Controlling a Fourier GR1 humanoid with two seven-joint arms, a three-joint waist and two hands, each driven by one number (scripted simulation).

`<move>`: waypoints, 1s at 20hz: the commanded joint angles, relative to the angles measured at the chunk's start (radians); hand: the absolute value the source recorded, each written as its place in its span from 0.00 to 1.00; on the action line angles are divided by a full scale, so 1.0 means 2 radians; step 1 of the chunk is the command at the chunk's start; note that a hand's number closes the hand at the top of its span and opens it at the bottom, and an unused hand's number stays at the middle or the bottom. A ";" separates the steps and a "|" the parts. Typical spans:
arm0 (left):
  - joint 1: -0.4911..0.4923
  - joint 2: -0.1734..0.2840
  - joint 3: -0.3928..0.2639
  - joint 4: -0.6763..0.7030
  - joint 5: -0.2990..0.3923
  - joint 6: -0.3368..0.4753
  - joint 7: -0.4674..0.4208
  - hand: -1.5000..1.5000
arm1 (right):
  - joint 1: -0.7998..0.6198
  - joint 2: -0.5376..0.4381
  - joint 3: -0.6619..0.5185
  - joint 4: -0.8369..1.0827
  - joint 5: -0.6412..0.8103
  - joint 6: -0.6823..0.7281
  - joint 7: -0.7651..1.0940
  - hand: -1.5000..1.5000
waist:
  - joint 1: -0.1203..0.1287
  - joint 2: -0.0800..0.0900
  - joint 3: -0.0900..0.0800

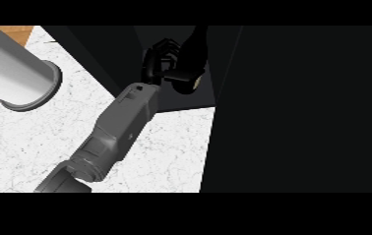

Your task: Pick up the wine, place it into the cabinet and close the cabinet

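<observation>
1. Grey forearm (116, 131) enters at 7 o'clock and runs up toward 12; its lower end is cut off by the picture edge.
2. One hand (161, 62) shows, black, just left of 12 o'clock, fingers curled round the wine (190, 69). Left or right cannot be told from this view; taken as left since it comes in from the left side.
3. Wine is a dark bottle, upright-ish, neck pointing to 12; only a pale patch at its base reads clearly, the rest merges with the dark behind.
4. Cabinet (291, 106) fills 1 to 5 o'clock as a black mass; the bottle sits at its dark opening, and how deep inside it is cannot be told.
5. White marbled counter (167, 145) spans 6 to 9 o'clock.
6. Grey cylinder (25, 76) at 10 o'clock, cut off by the left edge.
7. Other hand out of sight.
</observation>
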 commanded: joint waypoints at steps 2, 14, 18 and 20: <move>-0.025 0.029 0.012 0.028 -0.001 -0.007 -0.005 1.00 | 0.029 -0.006 0.011 -0.071 -0.018 0.001 0.011 0.00 | -0.002 0.001 0.000; -0.053 0.041 -0.001 0.075 -0.031 0.058 -0.031 0.00 | 0.042 -0.012 0.026 -0.064 -0.025 0.024 -0.017 0.00 | -0.017 0.006 0.000; -0.056 0.045 0.003 0.080 -0.030 0.073 -0.041 0.00 | 0.030 -0.009 0.007 -0.049 -0.028 0.026 -0.030 0.00 | -0.016 0.010 0.000; -0.064 0.050 0.012 0.075 -0.021 0.048 -0.034 0.00 | 0.035 -0.012 0.014 -0.068 -0.029 0.025 -0.014 0.00 | -0.018 0.010 -0.002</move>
